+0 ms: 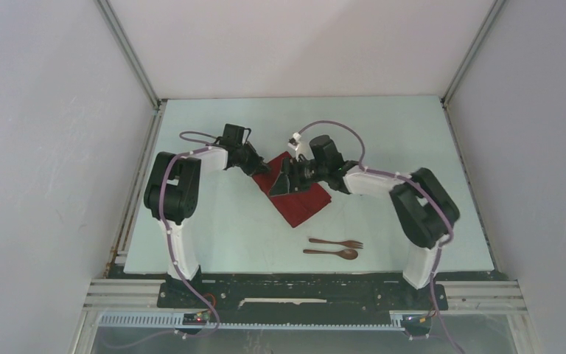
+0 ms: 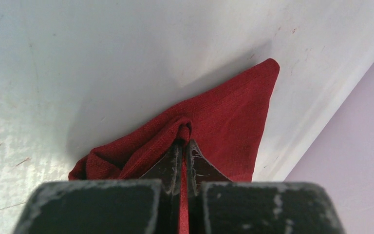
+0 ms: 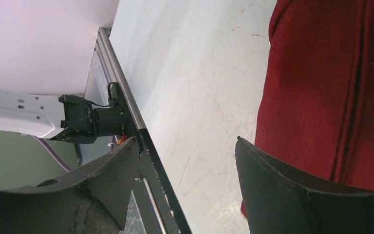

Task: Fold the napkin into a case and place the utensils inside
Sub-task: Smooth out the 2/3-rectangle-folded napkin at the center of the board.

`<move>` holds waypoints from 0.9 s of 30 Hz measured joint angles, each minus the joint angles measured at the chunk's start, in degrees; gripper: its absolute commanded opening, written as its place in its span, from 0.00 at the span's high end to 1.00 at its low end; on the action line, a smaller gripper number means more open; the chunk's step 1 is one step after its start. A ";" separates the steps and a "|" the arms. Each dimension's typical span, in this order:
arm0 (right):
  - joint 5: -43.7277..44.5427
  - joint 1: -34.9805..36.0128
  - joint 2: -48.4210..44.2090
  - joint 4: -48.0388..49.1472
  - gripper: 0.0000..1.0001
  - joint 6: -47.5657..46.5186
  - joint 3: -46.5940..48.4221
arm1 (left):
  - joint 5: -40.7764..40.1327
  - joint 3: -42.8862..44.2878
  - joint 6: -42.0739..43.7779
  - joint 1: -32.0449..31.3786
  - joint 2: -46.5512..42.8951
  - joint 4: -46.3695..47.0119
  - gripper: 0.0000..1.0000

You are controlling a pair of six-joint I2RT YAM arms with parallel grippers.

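Napkin, dark red and folded over on itself, lay slantwise near the middle of the pale counter, between the two arms. We saw the left arm reach in to its left end, where the left jaws were shut tight on a bunched fold. In the left wrist view the napkin ran up between the closed jaws and spread beyond them into a pointed corner that rested on the counter. The right arm reached in from the other side. Its right jaws stood wide apart over the upper part of the napkin and held nothing. In the right wrist view the napkin filled the space behind one side of them, and bare counter showed in the gap. The fork and the spoon lay side by side, close together, near the front edge of the counter. Their heads pointed right, and they were well apart from the napkin and from both jaws.
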 measured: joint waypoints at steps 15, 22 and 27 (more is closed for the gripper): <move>-10.32 -0.37 18.95 14.12 0.30 10.62 3.76 | 3.26 2.25 2.12 0.04 1.92 0.09 0.71; -10.38 -0.76 20.48 15.37 0.30 11.50 3.76 | 8.24 3.26 4.83 0.83 -2.01 0.70 0.37; -10.95 -1.42 21.53 16.92 0.29 12.94 3.76 | 12.44 -5.46 2.23 4.17 -14.47 15.26 0.81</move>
